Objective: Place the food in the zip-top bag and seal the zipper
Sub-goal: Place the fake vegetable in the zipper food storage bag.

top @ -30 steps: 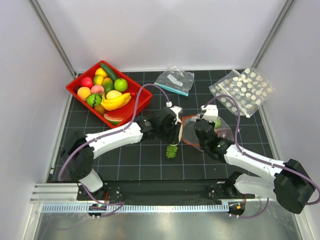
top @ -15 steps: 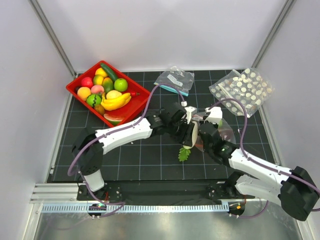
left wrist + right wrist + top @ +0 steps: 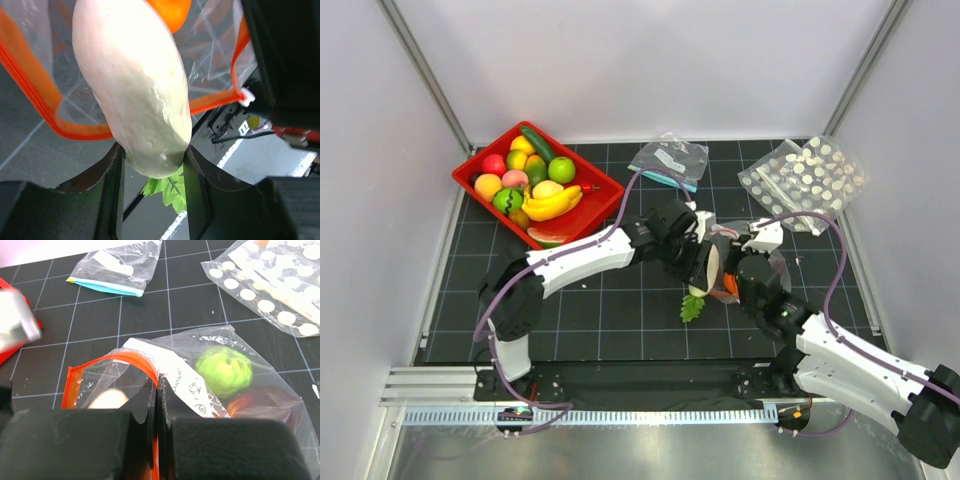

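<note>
My left gripper (image 3: 152, 170) is shut on a white radish (image 3: 135, 85), gripping its leafy end, with the green leaves (image 3: 167, 187) hanging below the fingers. The radish's tip pokes into the open mouth of the zip-top bag (image 3: 200, 355), ringed by the orange-red zipper (image 3: 35, 100). My right gripper (image 3: 161, 390) is shut on the zipper (image 3: 130, 362), holding the mouth up. Inside the bag lie a green lime (image 3: 225, 370) and an orange piece (image 3: 245, 402). In the top view, the left gripper (image 3: 703, 272) and right gripper (image 3: 738, 268) meet at the bag (image 3: 775, 262).
A red tray (image 3: 485, 150) with several toy fruits stands at the back left. A clear bag with a teal strip (image 3: 670, 160) lies at the back centre. A white-dotted bag (image 3: 805, 180) lies at the back right.
My left arm has carried the radish rightward, up to the bag's mouth. My right gripper, still gripping the zipper, has shifted a little right, and its arm has swung.
</note>
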Controlling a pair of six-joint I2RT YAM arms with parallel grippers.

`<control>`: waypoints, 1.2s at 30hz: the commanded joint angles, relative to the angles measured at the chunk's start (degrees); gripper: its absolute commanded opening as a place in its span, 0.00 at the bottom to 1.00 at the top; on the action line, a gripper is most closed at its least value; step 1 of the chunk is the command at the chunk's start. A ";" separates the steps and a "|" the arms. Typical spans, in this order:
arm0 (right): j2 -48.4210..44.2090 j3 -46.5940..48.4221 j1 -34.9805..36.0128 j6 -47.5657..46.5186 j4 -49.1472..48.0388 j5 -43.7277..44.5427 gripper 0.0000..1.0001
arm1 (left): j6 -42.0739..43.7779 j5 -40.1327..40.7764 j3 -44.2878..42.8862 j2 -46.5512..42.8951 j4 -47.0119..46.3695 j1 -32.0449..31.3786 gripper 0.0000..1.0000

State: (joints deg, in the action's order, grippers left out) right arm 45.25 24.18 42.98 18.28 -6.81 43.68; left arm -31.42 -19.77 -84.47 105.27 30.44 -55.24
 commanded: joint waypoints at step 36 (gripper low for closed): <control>-1.13 12.56 0.26 10.63 23.77 3.78 0.01 | -4.44 9.21 2.45 -11.14 0.06 2.25 0.86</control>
State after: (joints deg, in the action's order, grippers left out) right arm 44.84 34.15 43.03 27.24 15.64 45.45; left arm -35.64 -14.37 -84.90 97.62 31.59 -53.32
